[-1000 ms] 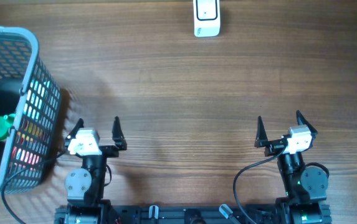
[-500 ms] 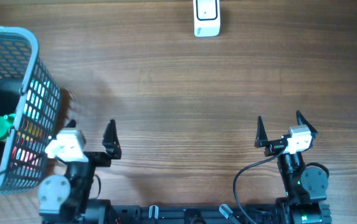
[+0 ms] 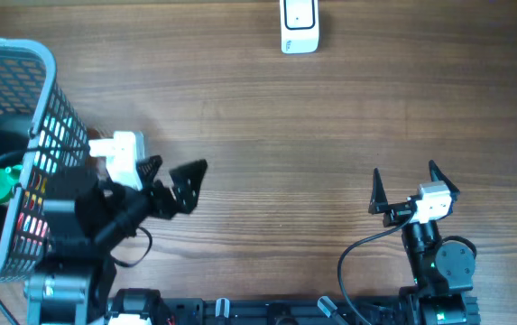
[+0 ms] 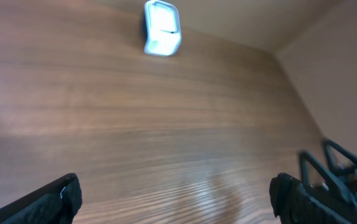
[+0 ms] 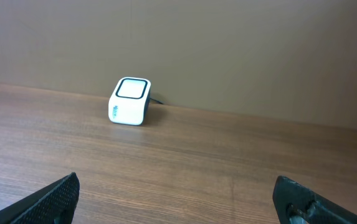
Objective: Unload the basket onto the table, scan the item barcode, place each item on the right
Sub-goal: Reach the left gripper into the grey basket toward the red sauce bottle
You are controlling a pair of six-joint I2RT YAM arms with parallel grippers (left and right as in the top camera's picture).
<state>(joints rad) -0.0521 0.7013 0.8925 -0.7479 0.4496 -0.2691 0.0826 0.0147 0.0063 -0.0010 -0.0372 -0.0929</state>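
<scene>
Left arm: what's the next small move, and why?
Probably swing the left gripper over the basket and lower toward the green item inside. It and the right gripper are open and empty, the only items in view sit in the basket, and nothing is at the scanner.

The scanner (image 3: 300, 27) stands at the table's (image 3: 330, 117) far edge, about midway across. The basket (image 3: 49, 90) sits at the left edge, with items (image 3: 4, 182) inside. The left gripper (image 3: 175, 171) hangs just right of the basket; the right gripper (image 3: 403, 171) is near-right, well apart from both.
</scene>
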